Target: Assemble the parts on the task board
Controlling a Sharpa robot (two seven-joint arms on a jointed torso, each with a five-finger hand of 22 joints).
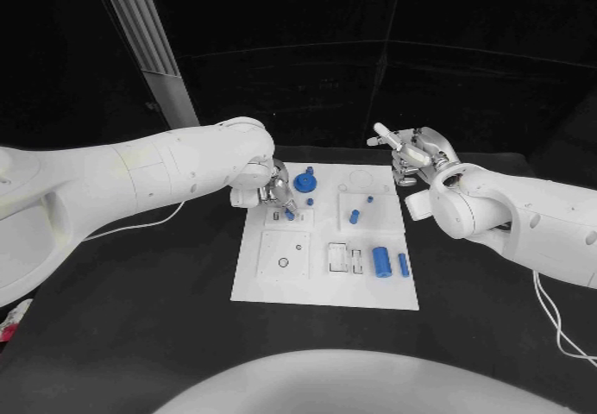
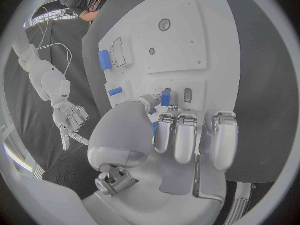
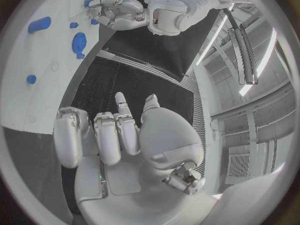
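The white task board (image 1: 323,276) lies mid-table. My left hand (image 1: 273,184) hovers over its far left part, fingers curled; thumb and a fingertip pinch a small blue part (image 1: 290,213) that stands on the board beside an empty slot (image 2: 187,95). The left wrist view shows this blue part (image 2: 165,96) at the thumb's tip, in front of the left hand (image 2: 181,135). A blue gear (image 1: 307,183) sits just right of that hand. My right hand (image 1: 417,158) is raised off the board's far right corner, fingers apart and holding nothing.
More blue parts lie on the board: a short peg (image 1: 354,216), a thick cylinder (image 1: 383,261) and a slim one (image 1: 405,264) near the right edge. Empty recesses (image 1: 286,259) mark the near left. Black table surrounds the board. A white cable (image 1: 137,226) trails at left.
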